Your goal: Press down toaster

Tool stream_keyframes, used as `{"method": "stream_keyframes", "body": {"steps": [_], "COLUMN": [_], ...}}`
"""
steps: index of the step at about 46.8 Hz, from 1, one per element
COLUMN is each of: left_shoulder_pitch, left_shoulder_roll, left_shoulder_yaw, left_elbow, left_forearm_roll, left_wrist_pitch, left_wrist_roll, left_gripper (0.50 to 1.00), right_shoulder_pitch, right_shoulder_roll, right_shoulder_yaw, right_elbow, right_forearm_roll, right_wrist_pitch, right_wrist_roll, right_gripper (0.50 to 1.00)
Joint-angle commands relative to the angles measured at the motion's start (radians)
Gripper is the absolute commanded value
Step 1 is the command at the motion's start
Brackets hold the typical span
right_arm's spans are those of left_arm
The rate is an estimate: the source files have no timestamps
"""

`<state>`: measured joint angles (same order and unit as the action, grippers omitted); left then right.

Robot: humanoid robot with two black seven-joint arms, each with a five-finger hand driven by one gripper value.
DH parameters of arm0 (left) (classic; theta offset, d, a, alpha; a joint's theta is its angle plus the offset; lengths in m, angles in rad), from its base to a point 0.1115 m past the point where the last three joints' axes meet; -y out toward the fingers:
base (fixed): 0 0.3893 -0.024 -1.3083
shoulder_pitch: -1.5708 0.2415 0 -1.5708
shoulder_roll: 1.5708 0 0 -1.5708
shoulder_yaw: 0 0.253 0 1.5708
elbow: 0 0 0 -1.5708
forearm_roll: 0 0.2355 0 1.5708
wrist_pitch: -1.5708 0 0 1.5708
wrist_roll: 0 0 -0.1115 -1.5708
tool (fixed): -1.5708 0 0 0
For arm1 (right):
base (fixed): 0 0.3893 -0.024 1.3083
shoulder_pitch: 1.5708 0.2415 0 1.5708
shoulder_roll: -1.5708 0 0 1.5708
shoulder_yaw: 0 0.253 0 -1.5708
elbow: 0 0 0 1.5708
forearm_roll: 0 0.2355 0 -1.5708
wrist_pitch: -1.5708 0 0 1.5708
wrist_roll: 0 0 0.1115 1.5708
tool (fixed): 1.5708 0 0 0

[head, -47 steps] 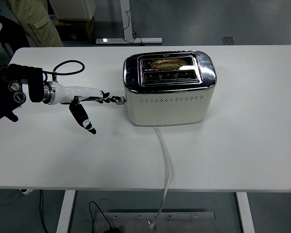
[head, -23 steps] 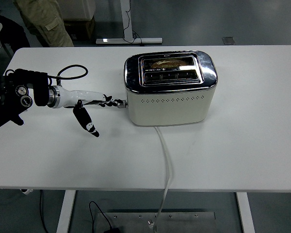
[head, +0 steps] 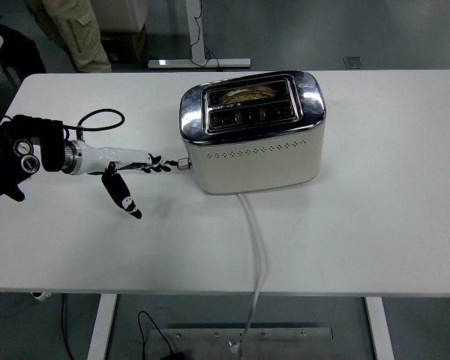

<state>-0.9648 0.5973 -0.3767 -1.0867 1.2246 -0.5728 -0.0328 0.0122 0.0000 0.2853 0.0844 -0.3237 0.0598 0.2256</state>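
I am looking down over the white bench (head: 375, 225), where the cream toaster (head: 255, 142) with its chrome top is sitting near the centre, toward the far half of the surface — a slice of bread (head: 244, 93) is showing in its far slot. Its white cord (head: 256, 247) is running from the near side of the body across the bench and dropping over the near edge.

My left hand (head: 139, 166) is reaching in from the left, its white-and-black fingers (head: 163, 165) stretched out straight toward the toaster's left end and holding nothing. The fingertips are lying right at the small lever (head: 184, 163) low on that end, apparently touching it. The thumb (head: 122, 196) is pointing away, down toward the near edge. A black cable (head: 97, 118) is looping above the wrist.

A person in khaki trousers (head: 79, 30) is standing at the far left beyond the bench.
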Motion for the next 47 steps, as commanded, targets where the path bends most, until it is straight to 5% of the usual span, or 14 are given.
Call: {"method": "stream_keyframes", "body": {"steps": [1,23,47], "left_shoulder_pitch": [0.000,-0.018,-0.261], "left_shoulder_roll": [0.022,0.118,0.190], "left_shoulder_yaw": [-0.002,-0.014,-0.037], "left_elbow": [-0.002,-0.013,0.123], "left_forearm_roll": [-0.001,-0.057,-0.459], "left_wrist_pitch": [0.001,0.002,0.028], "left_wrist_roll": [-0.001,-0.012,-0.013], "left_gripper": [1.000,1.000,1.000], "right_shoulder_pitch": [0.000,0.000,0.000], "right_shoulder_roll": [0.000,0.000,0.000], "right_shoulder_yaw": [0.000,0.000,0.000], "right_elbow": [0.000,0.000,0.000], "right_forearm_roll": [0.000,0.000,0.000], "right_wrist_pitch": [0.000,0.000,0.000], "right_wrist_roll": [0.000,0.000,0.000], "right_gripper": [0.998,0.998,0.998]}}
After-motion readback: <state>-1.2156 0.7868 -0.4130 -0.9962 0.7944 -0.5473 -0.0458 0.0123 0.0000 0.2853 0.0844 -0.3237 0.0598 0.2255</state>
